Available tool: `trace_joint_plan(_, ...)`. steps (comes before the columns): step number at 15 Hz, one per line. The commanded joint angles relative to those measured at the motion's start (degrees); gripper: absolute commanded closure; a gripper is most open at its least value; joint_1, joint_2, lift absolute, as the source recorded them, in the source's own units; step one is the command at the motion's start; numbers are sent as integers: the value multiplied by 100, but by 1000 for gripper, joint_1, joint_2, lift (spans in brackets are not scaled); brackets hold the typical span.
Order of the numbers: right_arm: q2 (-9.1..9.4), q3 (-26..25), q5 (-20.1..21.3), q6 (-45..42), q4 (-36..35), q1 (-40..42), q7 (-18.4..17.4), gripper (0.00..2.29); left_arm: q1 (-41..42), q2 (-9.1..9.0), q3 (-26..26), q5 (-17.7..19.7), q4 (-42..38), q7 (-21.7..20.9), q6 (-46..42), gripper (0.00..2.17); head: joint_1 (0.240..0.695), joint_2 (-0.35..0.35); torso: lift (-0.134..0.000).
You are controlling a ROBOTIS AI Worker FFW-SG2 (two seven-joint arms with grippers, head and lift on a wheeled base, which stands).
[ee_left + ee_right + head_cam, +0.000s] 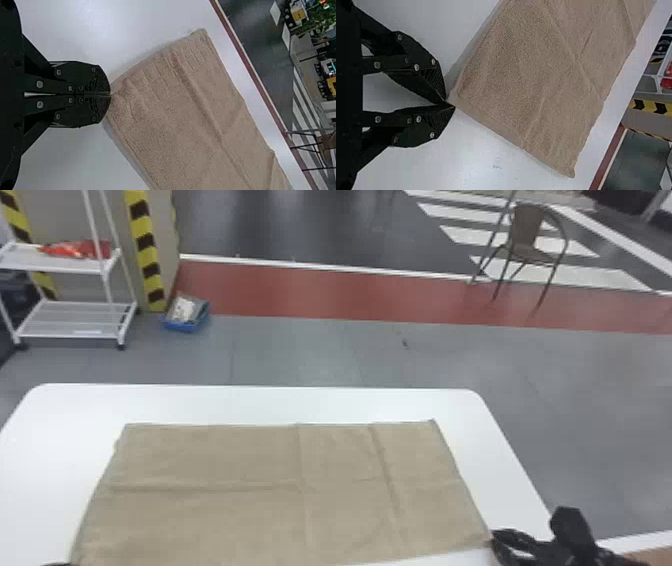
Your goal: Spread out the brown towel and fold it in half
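Item, brown towel [240,510]: one, laid out broad from left to right on the white table [260,402], its two near corners at your grippers. Item, left gripper [56,564]: the head view gives you a dark sliver of it at the near left; the left wrist view gives you the left gripper [111,94] in full, fingers pressed together, pinching the towel's near left corner, with short ripples and a long crease in the cloth beyond. Item, right gripper [493,535]: at the near right, tips closing on the near right corner; the right wrist view shows you them closely, plus faint marks [496,166] on the tabletop. Item, surroundings, per your head view: white cart [75,266] at far left, red item [75,249] on its upper shelf; blue bin [185,325] on the floor beside it; brown chair [527,250] at far right.
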Motion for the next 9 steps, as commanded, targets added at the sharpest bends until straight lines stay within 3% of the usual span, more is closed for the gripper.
trace_joint_plan(1, 49, -126, -75, 64, -286, 131, 91, 1355, 35, 0, 31, 0, -127, 0, 141, 1436, 695, -217, 0)
trace_joint_plan(9, 383, -618, -382, 363, -1393, 482, 504, 1359, 255, 0, 268, 26, -619, -26, 334, 1436, 695, -211, 0)
